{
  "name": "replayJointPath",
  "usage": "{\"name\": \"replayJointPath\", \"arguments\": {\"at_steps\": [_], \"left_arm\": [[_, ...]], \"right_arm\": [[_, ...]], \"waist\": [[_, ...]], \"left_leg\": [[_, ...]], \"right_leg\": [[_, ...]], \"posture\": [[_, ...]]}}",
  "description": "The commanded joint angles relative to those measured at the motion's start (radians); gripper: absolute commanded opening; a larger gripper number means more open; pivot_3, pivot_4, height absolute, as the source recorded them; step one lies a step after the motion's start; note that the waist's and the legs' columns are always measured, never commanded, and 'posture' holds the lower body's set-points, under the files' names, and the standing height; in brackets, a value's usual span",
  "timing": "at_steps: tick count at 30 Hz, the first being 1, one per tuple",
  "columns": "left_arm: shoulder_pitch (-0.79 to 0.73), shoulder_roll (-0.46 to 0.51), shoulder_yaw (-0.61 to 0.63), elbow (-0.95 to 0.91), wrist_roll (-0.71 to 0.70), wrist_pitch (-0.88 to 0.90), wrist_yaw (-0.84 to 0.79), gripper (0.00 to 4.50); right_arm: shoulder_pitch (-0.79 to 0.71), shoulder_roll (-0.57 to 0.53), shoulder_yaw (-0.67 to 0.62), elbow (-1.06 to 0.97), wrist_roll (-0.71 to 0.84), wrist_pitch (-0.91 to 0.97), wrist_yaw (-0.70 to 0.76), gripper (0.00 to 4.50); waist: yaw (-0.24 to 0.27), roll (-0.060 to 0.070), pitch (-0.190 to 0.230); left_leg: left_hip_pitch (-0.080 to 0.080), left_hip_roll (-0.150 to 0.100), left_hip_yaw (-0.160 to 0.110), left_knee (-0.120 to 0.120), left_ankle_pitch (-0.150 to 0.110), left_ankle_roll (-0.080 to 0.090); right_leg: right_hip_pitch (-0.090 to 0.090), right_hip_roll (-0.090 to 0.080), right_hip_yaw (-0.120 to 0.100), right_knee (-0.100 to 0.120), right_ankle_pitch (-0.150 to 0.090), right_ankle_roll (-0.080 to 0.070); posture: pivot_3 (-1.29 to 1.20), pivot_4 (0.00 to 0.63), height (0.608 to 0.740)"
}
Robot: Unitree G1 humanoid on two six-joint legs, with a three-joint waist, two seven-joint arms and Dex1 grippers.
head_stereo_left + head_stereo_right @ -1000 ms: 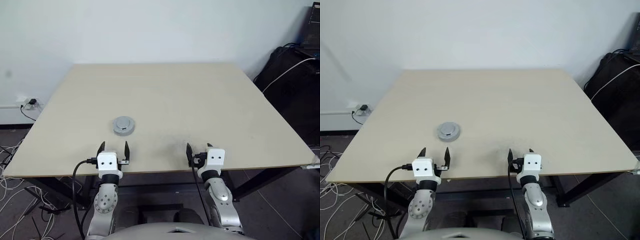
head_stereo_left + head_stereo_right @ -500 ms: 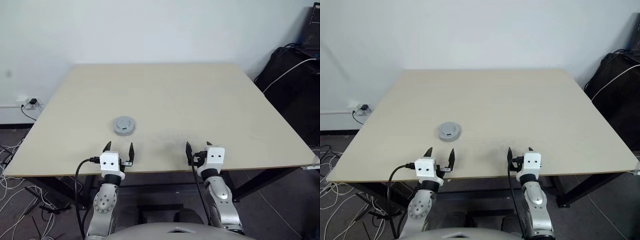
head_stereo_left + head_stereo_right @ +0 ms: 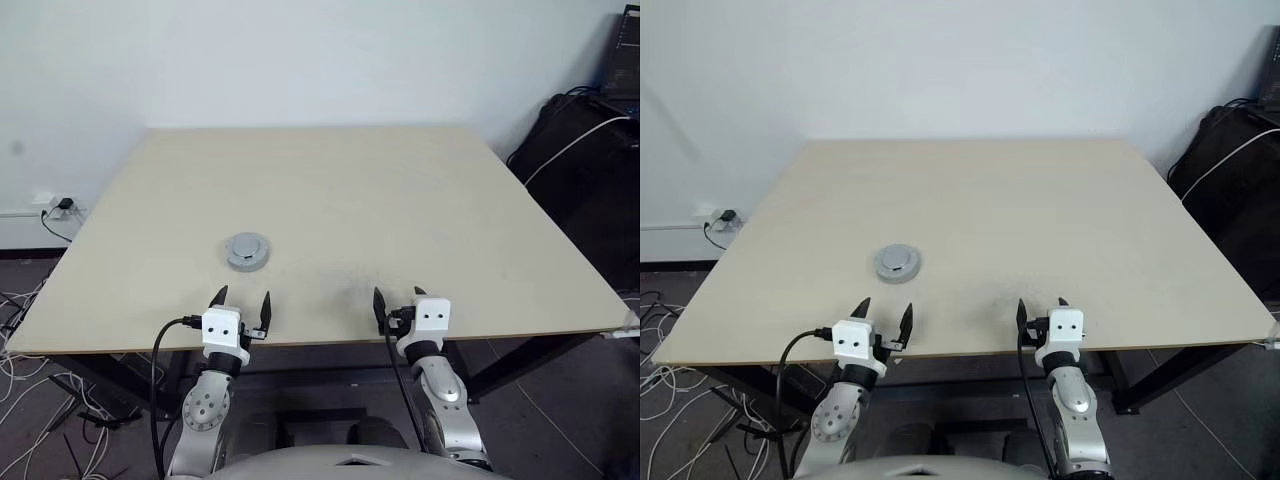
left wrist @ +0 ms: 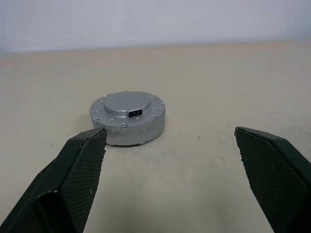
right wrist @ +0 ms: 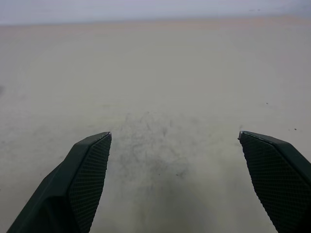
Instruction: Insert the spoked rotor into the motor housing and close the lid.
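A small round silver-grey motor unit (image 3: 247, 251) lies on the left half of the table. Its smooth raised top is the lid (image 4: 126, 103), which sits closed on the bolted ring of the motor housing (image 4: 133, 132). A small connector faces my left gripper. The spoked rotor is out of view. My left gripper (image 3: 243, 296) hovers open at the near table edge, just short of the unit, with nothing between its fingers (image 4: 82, 165). Further right along the same edge, my right gripper (image 3: 397, 293) is open over bare table, its fingers (image 5: 87, 170) empty.
The beige table (image 3: 400, 190) stands against a white wall. A black bag with a white cable (image 3: 580, 150) stands off the right side. Loose cables (image 3: 20, 330) and a wall socket (image 3: 58, 206) are on the left.
My left gripper has swung slightly to the right and now lines up with the motor unit. The right gripper and the unit have stayed put.
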Motion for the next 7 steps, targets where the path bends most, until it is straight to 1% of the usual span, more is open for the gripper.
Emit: {"name": "replayJointPath", "arguments": {"at_steps": [1,7], "left_arm": [[-0.004,0.01,-0.01,-0.025,0.008,-0.015,-0.015,4.47],[-0.006,-0.004,0.002,-0.011,0.023,0.001,0.015,4.47]], "right_arm": [[-0.025,-0.007,-0.005,-0.002,-0.003,-0.03,0.007,4.5],[-0.032,-0.008,-0.006,0.002,-0.011,-0.033,-0.004,4.5]], "waist": [[0.0,0.0,0.0],[0.001,0.0,0.0]], "left_leg": [[0.0,0.0,0.0,0.0,0.0,0.0],[0.0,0.0,0.0,0.0,0.0,0.0]], "right_leg": [[0.0,0.0,0.0,0.0,0.0,0.0],[0.0,0.0,0.0,0.0,0.0,0.0]], "posture": [[0.0,0.0,0.74],[0.0,0.0,0.74]]}}
